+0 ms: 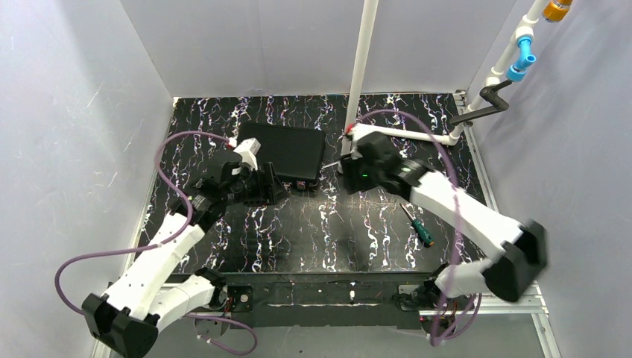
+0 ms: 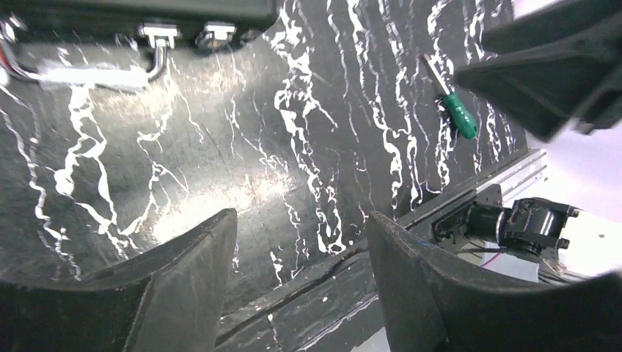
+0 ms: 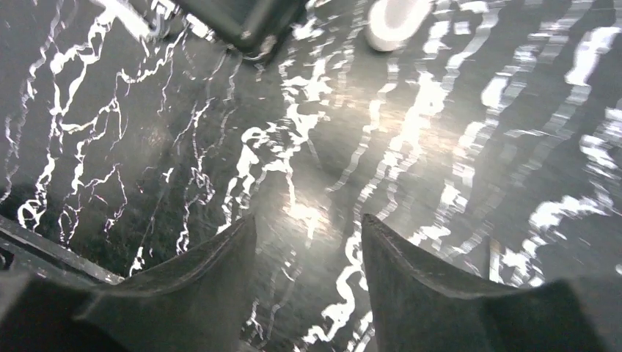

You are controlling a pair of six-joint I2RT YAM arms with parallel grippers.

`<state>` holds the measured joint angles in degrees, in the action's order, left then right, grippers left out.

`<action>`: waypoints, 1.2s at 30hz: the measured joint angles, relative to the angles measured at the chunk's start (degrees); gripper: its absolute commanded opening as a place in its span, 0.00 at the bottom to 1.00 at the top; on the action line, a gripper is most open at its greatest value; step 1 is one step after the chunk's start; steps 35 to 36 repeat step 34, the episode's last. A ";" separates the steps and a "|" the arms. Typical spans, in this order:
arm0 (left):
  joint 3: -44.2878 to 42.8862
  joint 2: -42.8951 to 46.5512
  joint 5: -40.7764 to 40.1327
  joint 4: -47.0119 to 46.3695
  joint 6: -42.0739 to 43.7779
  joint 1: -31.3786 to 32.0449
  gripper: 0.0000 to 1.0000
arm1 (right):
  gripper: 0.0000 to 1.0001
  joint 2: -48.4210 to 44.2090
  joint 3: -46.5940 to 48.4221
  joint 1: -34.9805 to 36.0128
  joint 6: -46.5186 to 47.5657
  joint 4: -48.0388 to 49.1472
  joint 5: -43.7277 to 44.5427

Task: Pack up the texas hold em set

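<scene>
Poker case (image 1: 287, 151) is seen closed, lying flat toward the back of the black marbled table (image 1: 313, 239), left of centre. Left gripper (image 1: 257, 186) is held at its near edge, jaws parted with nothing gripped. Right gripper (image 1: 349, 165) is held just beside its right edge, jaws likewise parted and empty. Green-handled screwdriver (image 1: 419, 226) is noted well apart, to the right.

Bright glare spots the glossy table (image 3: 308, 213), and the right wrist view is blurred.
</scene>
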<state>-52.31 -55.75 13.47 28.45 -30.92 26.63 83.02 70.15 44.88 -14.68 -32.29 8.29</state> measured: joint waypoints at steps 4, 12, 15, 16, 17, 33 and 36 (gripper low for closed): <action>-6.78 4.09 -2.40 5.18 3.08 0.87 0.73 | 0.80 -18.62 -3.52 -2.58 -0.90 -4.83 6.19; -26.40 9.70 -9.11 10.73 10.75 0.87 0.80 | 0.84 -39.87 6.82 -2.89 -1.73 -18.95 23.71; -31.95 11.58 -12.07 11.72 12.66 0.87 0.82 | 0.85 -41.31 14.40 -2.89 -2.16 -23.93 29.46; -33.18 12.09 -12.90 12.07 13.09 0.87 0.83 | 0.85 -41.66 16.85 -2.89 -2.27 -25.59 31.23; -34.53 12.74 -13.86 12.31 13.62 0.87 0.84 | 0.85 -42.03 19.08 -2.89 -2.38 -26.84 32.81; -38.71 18.84 -26.27 13.16 17.90 0.87 0.87 | 0.90 -47.36 25.05 -2.89 -1.40 -29.42 39.08; -38.45 18.84 -26.45 13.20 17.90 0.87 0.87 | 0.90 -48.02 24.00 -2.89 -1.44 -29.31 39.10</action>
